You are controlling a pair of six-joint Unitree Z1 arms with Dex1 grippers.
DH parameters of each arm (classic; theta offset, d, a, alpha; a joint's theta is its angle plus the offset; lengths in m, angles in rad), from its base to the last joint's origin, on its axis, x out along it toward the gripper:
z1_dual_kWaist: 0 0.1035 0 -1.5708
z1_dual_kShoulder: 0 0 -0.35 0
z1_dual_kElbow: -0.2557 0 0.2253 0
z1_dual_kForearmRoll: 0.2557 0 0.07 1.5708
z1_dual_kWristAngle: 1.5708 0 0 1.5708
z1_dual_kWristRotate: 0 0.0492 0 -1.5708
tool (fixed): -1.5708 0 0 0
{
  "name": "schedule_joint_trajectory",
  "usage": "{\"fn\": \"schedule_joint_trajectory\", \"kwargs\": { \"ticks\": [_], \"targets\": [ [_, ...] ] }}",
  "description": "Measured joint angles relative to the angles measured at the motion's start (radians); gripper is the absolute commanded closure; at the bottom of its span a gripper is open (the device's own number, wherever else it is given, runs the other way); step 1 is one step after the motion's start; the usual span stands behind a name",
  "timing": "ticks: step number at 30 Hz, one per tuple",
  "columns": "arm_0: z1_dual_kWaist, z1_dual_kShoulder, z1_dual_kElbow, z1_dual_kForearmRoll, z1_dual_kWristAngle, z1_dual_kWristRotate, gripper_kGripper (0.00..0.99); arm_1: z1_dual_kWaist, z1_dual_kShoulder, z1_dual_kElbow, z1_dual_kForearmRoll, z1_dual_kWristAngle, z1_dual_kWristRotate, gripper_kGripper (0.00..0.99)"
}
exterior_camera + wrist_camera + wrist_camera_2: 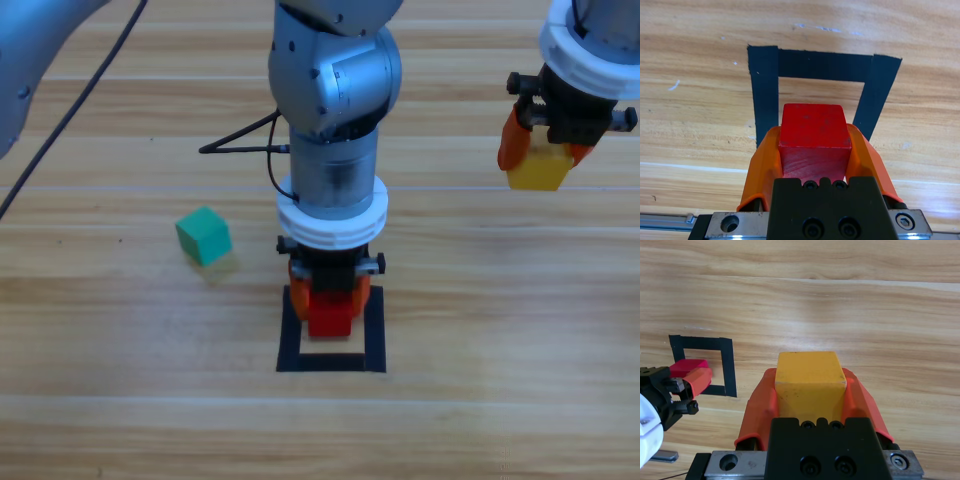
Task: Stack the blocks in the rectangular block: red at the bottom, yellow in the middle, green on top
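- Nearest the high camera, the left gripper (pixel 327 300) hangs over the tape square (pixel 374 330), jaws clamped on the red cube (pixel 329 315)
- Red cube sits over the far part of the square's bare wood; whether it touches the table cannot be told
- Right gripper (pixel 540 150), at the far right and well apart from the square, is closed around the yellow cube (pixel 536 172)
- Teal-green cube (pixel 204 236) lies loose on the wooden table (pixel 120 400), left of the square and outside it
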Motion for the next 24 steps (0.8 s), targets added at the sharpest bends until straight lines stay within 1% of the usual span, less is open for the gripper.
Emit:
{"fn": "schedule_joint_trajectory", "kwargs": {
  "ticks": [9,24],
  "targets": [
    [-0.021,0.000,0.000,0.000,-0.002,-0.005,0.990,0.000,0.000,0.000,0.000,0.004,0.000,0.895],
    [-0.023,0.007,0.000,0.000,-0.002,-0.004,0.990,0.000,0.000,0.000,0.000,0.005,0.000,0.895]
  ]
}}
